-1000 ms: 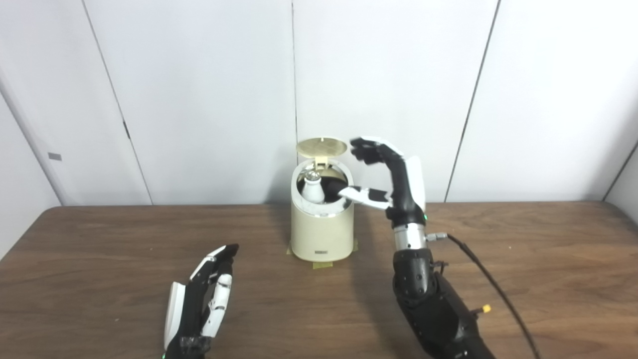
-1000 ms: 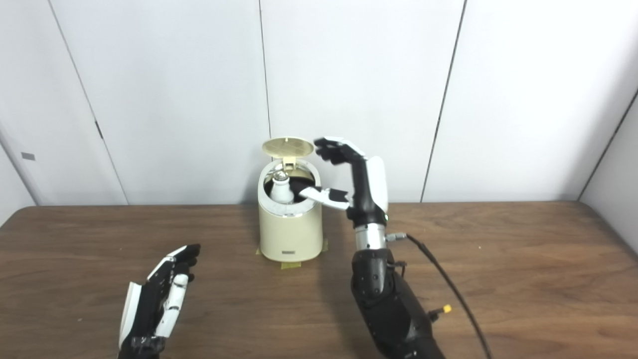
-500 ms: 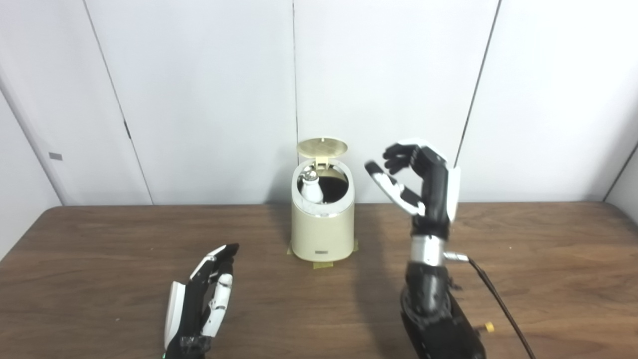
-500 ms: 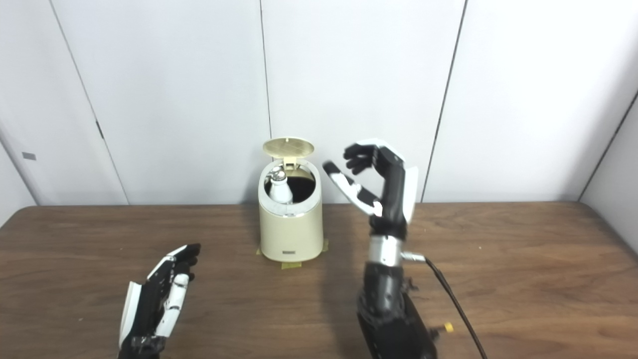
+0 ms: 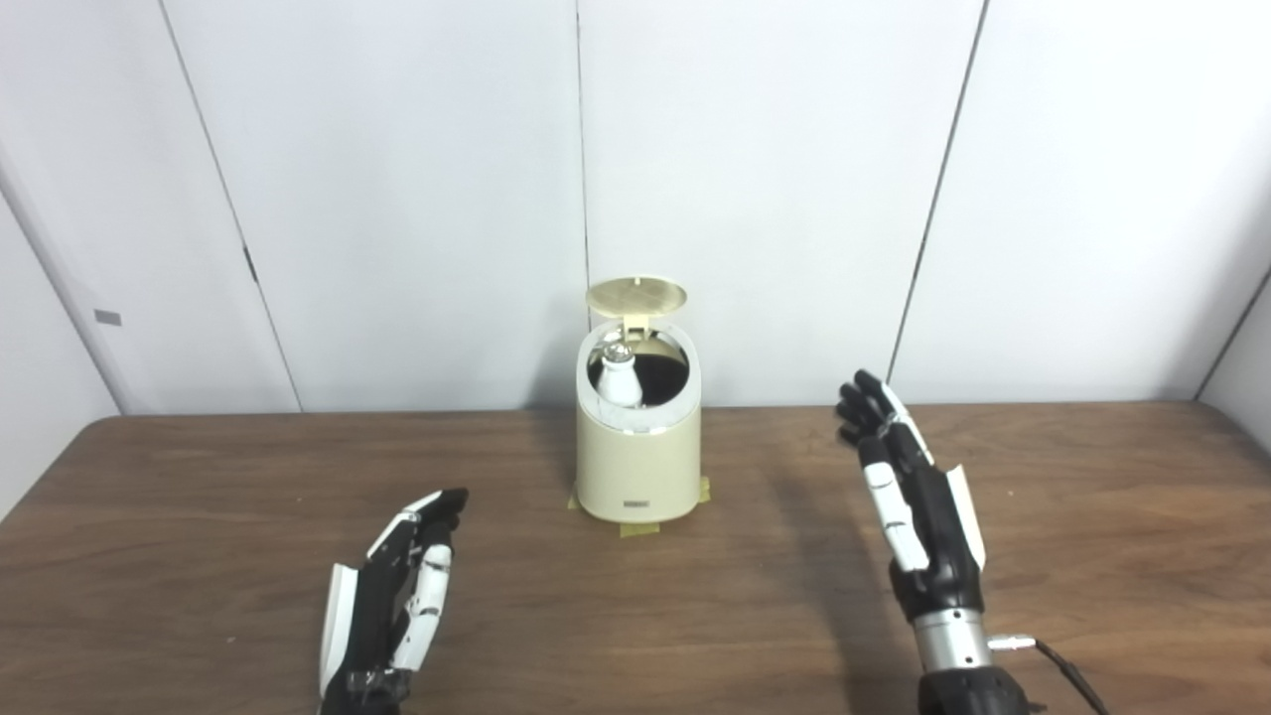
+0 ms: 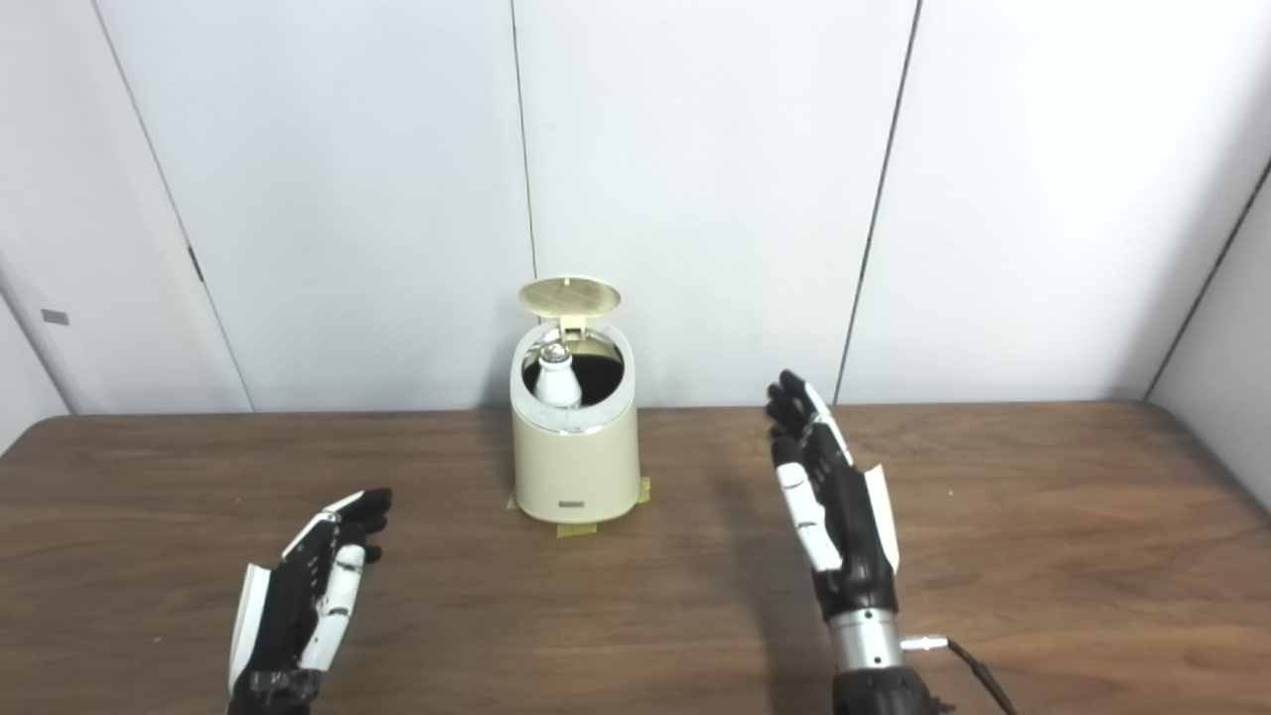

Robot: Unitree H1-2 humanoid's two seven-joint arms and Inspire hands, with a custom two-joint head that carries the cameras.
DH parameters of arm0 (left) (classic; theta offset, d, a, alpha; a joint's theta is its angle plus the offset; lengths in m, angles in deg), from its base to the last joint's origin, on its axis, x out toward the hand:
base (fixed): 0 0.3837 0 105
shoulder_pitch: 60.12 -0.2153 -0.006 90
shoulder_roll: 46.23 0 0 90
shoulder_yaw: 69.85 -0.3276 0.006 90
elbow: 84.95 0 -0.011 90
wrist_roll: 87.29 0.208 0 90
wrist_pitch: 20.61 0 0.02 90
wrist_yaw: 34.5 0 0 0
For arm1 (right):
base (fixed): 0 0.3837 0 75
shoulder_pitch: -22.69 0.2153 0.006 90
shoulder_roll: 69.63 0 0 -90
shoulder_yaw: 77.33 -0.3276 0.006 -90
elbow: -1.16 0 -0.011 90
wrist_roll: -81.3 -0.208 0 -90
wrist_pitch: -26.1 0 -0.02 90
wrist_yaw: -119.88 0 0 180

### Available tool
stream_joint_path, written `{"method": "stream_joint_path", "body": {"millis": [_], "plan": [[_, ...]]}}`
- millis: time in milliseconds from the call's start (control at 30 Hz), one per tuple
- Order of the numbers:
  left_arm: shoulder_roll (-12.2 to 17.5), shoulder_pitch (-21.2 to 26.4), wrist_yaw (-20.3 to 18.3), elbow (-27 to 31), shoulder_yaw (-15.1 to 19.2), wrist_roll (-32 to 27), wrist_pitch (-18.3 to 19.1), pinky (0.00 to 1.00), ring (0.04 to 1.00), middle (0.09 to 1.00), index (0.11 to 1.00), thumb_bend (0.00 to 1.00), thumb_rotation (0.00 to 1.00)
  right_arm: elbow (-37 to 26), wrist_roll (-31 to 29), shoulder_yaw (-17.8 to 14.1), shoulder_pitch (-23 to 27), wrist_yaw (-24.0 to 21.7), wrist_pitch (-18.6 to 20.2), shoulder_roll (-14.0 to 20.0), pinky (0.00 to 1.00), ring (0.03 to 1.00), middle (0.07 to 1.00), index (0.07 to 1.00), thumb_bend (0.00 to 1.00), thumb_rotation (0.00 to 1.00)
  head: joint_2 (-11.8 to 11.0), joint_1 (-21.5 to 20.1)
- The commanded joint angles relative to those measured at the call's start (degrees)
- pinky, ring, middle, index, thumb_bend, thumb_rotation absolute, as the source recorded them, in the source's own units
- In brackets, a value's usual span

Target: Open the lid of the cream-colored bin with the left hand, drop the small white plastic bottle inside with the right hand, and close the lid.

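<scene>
The cream-colored bin [image 5: 637,467] stands at the back middle of the wooden table, held down with tape at its base. Its round lid [image 5: 635,295] is tipped up and back on its hinge. Inside the dark mouth sits the small white plastic bottle [image 5: 621,375], upright against the left wall, silver cap showing. My right hand [image 5: 912,506] is open, fingers straight and pointing away, well to the right of the bin and nearer to me. My left hand [image 5: 397,596] is held part open above the table's front left, holding nothing.
The brown table [image 5: 199,516] ends at a white panelled wall [image 5: 397,199] just behind the bin. A thin black cable [image 5: 1067,667] trails from my right wrist at the bottom edge.
My right hand has drawn back from the bin's mouth, come down toward me and to the right, and straightened its fingers. The bottle stays in the bin. The left hand has not moved.
</scene>
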Motion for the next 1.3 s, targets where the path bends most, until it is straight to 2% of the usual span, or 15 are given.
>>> {"method": "stream_joint_path", "body": {"millis": [0, 67, 233, 367, 500, 633, 733, 800, 833, 933, 1000, 1033, 1067, 1133, 1267], "plan": [[0.11, -0.16, 0.15, -2.38, -0.04, 0.41, -2.48, 0.69, 0.774, 0.784, 0.777, 0.17, 0.71, -2.79, 0.75, -1.09, 0.78, -0.64, 0.08, -0.43, 0.73, 0.798, 0.818, 0.820, 0.15, 0.65, 0.26, 0.04], [0.16, -0.29, 0.09, -2.07, 0.16, 0.12, -2.43, 0.69, 0.774, 0.782, 0.775, 0.17, 0.70, -3.47, 1.72, -1.54, -0.20, -0.83, 0.69, -0.86, 0.70, 0.777, 0.795, 0.799, 0.14, 0.54, 0.35, -0.08], [0.48, -0.32, -0.03, -0.34, 0.76, 0.12, -2.14, 0.68, 0.761, 0.769, 0.766, 0.17, 0.66, -4.25, 4.22, -2.42, -2.12, -0.83, 2.54, -1.80, 0.66, 0.743, 0.766, 0.784, 0.18, 0.49, 0.81, -0.20], [0.81, 0.27, 0.47, 1.20, 1.52, 0.96, -2.66, 0.65, 0.726, 0.742, 0.743, 0.22, 0.78, -3.70, 4.28, -3.17, -3.01, -1.01, 2.54, -2.96, 0.67, 0.728, 0.746, 0.755, 0.19, 0.42, 0.97, -0.17], [1.48, 1.26, -1.14, 4.62, 2.04, 0.37, -0.47, 0.68, 0.744, 0.749, 0.750, 0.31, 0.91, -2.87, 5.05, -3.45, -3.44, -0.89, 2.20, -3.78, 0.68, 0.737, 0.758, 0.763, 0.22, 0.45, 1.37, 0.18], [3.13, 4.07, -3.96, 9.41, 2.78, -1.28, 2.34, 0.69, 0.770, 0.771, 0.767, 0.37, 0.84, -2.49, 6.82, -3.72, -3.47, -0.04, 2.48, -4.70, 0.67, 0.732, 0.762, 0.777, 0.24, 0.47, 1.63, 0.29], [5.73, 8.59, -5.73, 12.34, 3.71, -0.72, 3.47, 0.73, 0.798, 0.786, 0.782, 0.42, 0.82, -2.04, 7.13, -3.81, -3.40, -0.14, 2.65, -5.11, 0.67, 0.731, 0.764, 0.784, 0.23, 0.46, 1.54, 0.61], [7.73, 12.65, -7.64, 14.87, 4.29, -0.56, 6.32, 0.76, 0.811, 0.792, 0.801, 0.47, 0.88, -1.24, 6.96, -4.00, -3.14, -0.14, 1.95, -5.36, 0.66, 0.732, 0.765, 0.784, 0.23, 0.46, 1.62, 0.70], [8.39, 15.31, -8.91, 16.50, 4.70, -1.48, 9.53, 0.78, 0.822, 0.801, 0.809, 0.49, 0.91, -0.50, 7.12, -4.21, -2.96, 0.22, 1.25, -5.48, 0.65, 0.730, 0.761, 0.779, 0.23, 0.44, 1.64, 0.78], [9.30, 22.80, -11.27, 19.40, 5.08, -1.52, 17.17, 0.88, 0.846, 0.805, 0.810, 0.68, 0.99, 2.07, 8.58, -4.86, -2.52, 1.84, -1.02, -5.55, 0.63, 0.710, 0.743, 0.759, 0.21, 0.40, 1.76, 0.82], [9.59, 26.39, -11.98, 19.85, 4.87, -0.70, 19.51, 0.89, 0.838, 0.789, 0.798, 0.76, 1.00, 2.91, 8.91, -5.09, -2.43, 2.29, -1.47, -5.56, 0.64, 0.704, 0.737, 0.753, 0.19, 0.38, 1.78, 0.85], [9.86, 28.40, -12.52, 19.93, 4.49, -0.03, 20.71, 0.89, 0.835, 0.785, 0.795, 0.77, 1.00, 3.32, 8.71, -5.21, -2.35, 2.30, -1.78, -5.52, 0.64, 0.704, 0.736, 0.753, 0.18, 0.38, 1.74, 0.88], [10.28, 30.35, -13.23, 19.98, 3.80, 1.25, 22.00, 0.90, 0.846, 0.794, 0.795, 0.76, 1.00, 3.65, 8.52, -5.30, -2.28, 2.29, -2.11, -5.47, 0.64, 0.700, 0.731, 0.748, 0.17, 0.32, 1.74, 0.84], [11.05, 33.64, -14.79, 20.16, 1.99, 4.66, 24.69, 0.87, 0.858, 0.811, 0.804, 0.75, 1.00, 4.29, 8.30, -5.48, -2.17, 2.25, -2.91, -5.42, 0.64, 0.698, 0.727, 0.746, 0.17, 0.26, 1.74, 0.84], [12.43, 38.53, -19.15, 20.10, -1.98, 9.34, 28.48, 0.89, 0.891, 0.856, 0.843, 0.69, 1.00, 5.10, 8.26, -5.53, -2.16, 2.25, -4.48, -5.45, 0.63, 0.701, 0.721, 0.737, 0.18, 0.30, 1.91, 0.82]]}}
